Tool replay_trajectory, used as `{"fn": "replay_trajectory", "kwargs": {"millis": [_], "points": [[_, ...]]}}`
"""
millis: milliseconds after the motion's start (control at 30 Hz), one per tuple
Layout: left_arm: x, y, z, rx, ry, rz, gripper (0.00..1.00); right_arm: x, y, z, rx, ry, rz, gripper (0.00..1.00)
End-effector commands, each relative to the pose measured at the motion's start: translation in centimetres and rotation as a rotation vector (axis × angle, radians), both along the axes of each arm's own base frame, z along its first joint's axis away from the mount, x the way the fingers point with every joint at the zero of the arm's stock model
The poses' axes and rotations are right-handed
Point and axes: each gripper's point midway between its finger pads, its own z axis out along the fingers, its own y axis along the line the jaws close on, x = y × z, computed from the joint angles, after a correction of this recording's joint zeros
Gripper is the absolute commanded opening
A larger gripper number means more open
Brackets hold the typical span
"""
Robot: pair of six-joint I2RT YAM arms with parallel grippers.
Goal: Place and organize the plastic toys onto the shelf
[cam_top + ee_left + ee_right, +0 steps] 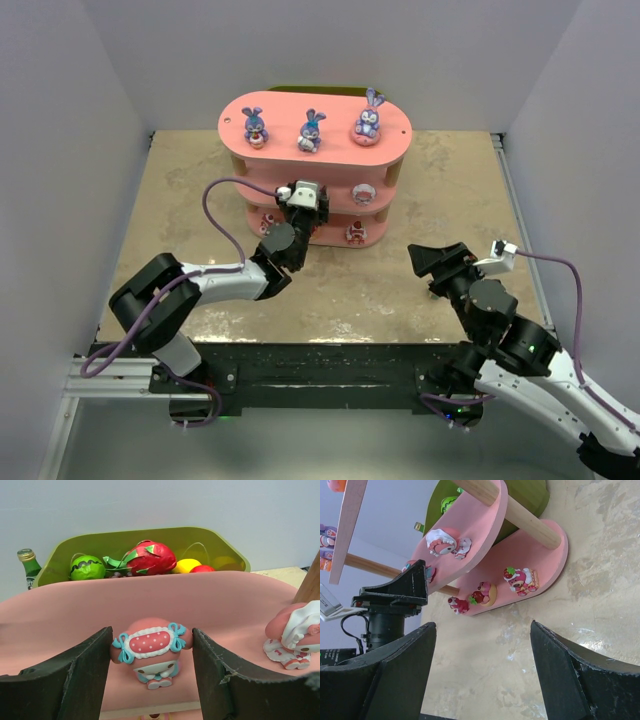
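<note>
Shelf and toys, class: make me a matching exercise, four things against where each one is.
Things
1 three bunnies
2 bow-topped pink figure
3 strawberry figure
4 green bin

Places
A behind the shelf
B bottom tier
C top tier
D between the fingers of the left gripper

Pairs: 1-C, 2-D, 3-B, 4-A

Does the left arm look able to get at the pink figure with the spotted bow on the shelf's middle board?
Yes. The left gripper has closed on the pink figure, with a finger on each side, and the neighbouring figure stands clear of it.
</note>
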Motion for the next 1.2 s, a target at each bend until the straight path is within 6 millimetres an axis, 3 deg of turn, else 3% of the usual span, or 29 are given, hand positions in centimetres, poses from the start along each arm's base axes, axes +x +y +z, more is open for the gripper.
{"fn": "replay_trajectory", "kwargs": {"millis": [0, 267, 467, 1167], "points": [[0.7, 0.4, -0.4, 0.023, 0.008, 0.042, 0.23, 0.4, 0.0, 0.6, 0.025, -0.019, -0.019, 0.79], [1.0, 0.3, -0.6, 0.033, 0.018, 0.056, 0.46, 0.2, -0.1, 0.8, 0.041, -0.032, -0.017, 0.79], [0.9, 0.3, -0.3, 0.026, 0.013, 0.053, 0.59, 0.3, 0.0, 0.7, 0.033, -0.024, -0.016, 0.79], [0.2, 0.8, 1.6, -0.024, -0.011, 0.040, 0.87, 0.2, -0.1, 0.6, 0.020, -0.019, -0.013, 0.79]]}}
